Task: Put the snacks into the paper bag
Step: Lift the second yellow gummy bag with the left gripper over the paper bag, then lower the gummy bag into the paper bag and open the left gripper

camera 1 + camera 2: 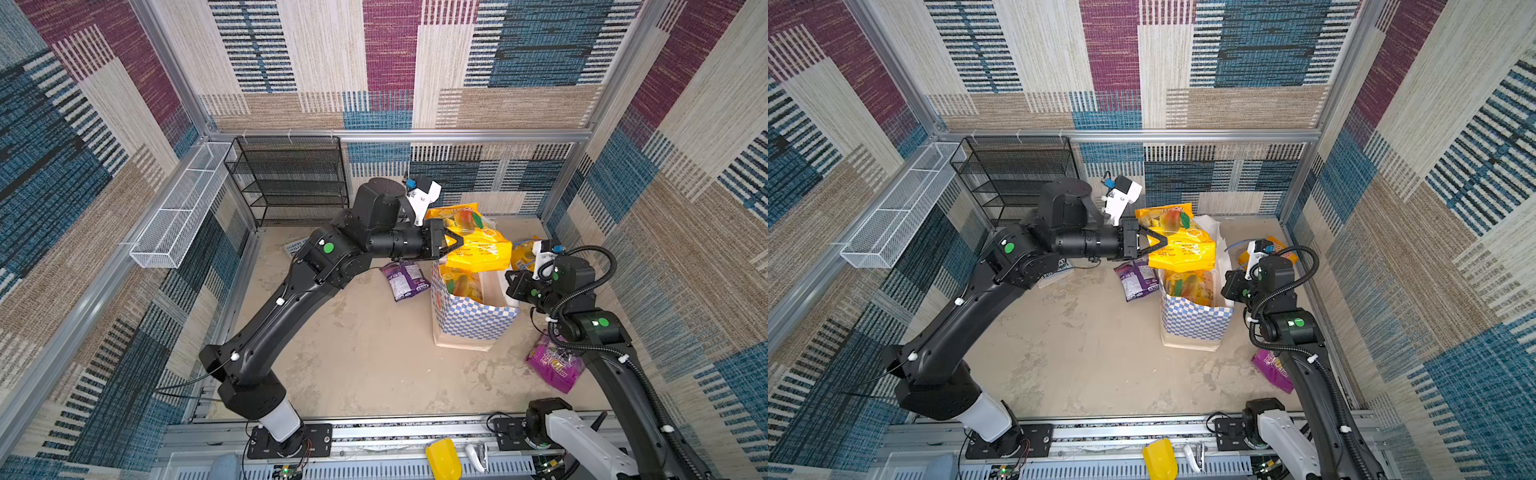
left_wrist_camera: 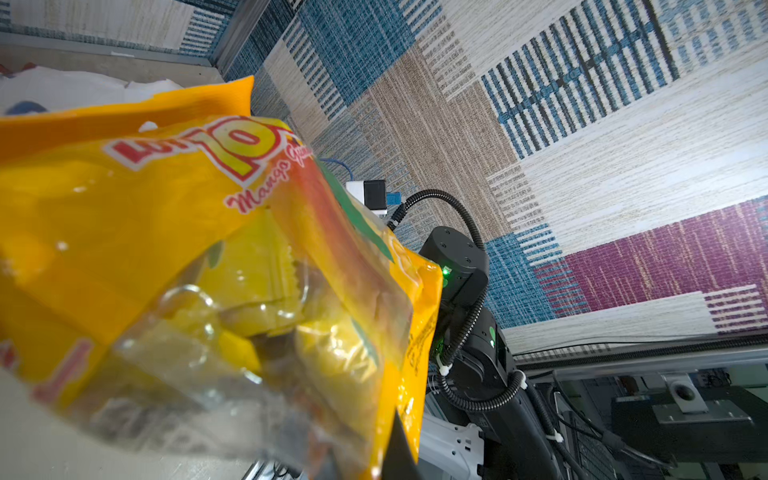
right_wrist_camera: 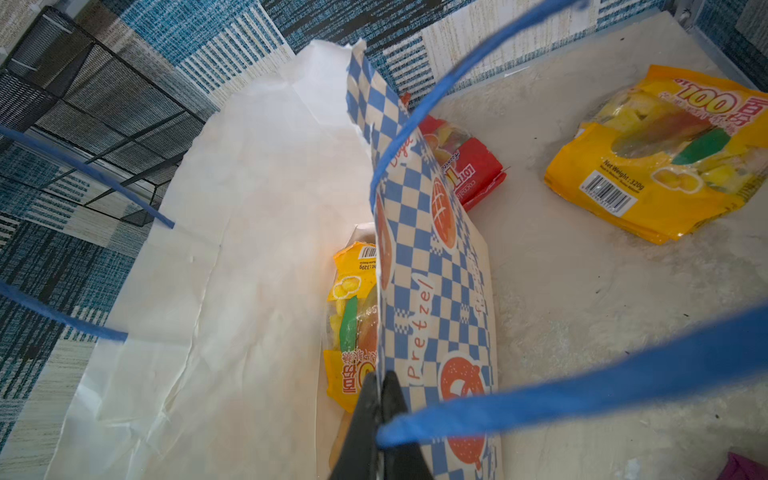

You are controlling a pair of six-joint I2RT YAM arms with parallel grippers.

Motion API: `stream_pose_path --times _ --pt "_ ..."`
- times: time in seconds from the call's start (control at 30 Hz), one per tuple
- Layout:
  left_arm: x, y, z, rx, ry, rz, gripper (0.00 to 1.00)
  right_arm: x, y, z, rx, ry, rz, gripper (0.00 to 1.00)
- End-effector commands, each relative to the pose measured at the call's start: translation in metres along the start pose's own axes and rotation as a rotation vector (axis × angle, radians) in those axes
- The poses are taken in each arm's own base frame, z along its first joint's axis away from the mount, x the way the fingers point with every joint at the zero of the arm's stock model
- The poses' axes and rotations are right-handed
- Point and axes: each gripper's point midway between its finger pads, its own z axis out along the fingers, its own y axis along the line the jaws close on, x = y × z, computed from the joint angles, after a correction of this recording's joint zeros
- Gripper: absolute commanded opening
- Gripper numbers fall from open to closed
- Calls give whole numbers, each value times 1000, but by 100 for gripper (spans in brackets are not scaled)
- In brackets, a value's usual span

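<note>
Nearest, a magenta packet (image 1: 552, 370) is lying near the paper bag (image 1: 469, 320) lettered "Pretzel". We are pinching the bag's rim in our right gripper (image 3: 382, 386), jaws closed on it. Above the bag's mouth we are gripping a yellow packet (image 1: 486, 249) reading "Mango" in our left gripper (image 1: 459, 241). Beyond the bag, a barcoded packet (image 3: 665, 166) marked "Net Weight : 320g" is lying.

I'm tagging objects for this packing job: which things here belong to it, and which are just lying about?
Job: paper bag pinched by right gripper; mango packet in left gripper; bagged yellow packet; loose yellow packet; red packet; dark purple packet; magenta packet.
Lying about: black mesh rack; white wire basket; book; yellow scoop.
</note>
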Motion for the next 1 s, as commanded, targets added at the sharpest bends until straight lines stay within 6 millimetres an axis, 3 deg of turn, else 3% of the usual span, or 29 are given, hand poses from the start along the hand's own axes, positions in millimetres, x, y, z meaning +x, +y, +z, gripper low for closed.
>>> stream_pose_path --times 0.0,0.23,0.4,0.53,0.97 --pt "-13 -22 12 102 -25 80 0 0 3 0 -14 -1 -11 0" --pt "-1 11 66 71 79 23 0 0 2 0 -11 0 -13 0" --pt "11 37 92 13 152 -22 0 1 2 1 -14 2 -11 0" --pt "16 61 99 -58 167 -34 0 0 2 1 -11 -2 -15 0" --pt "23 97 105 -67 208 -115 0 -1 0 -1 -4 -15 -15 0"
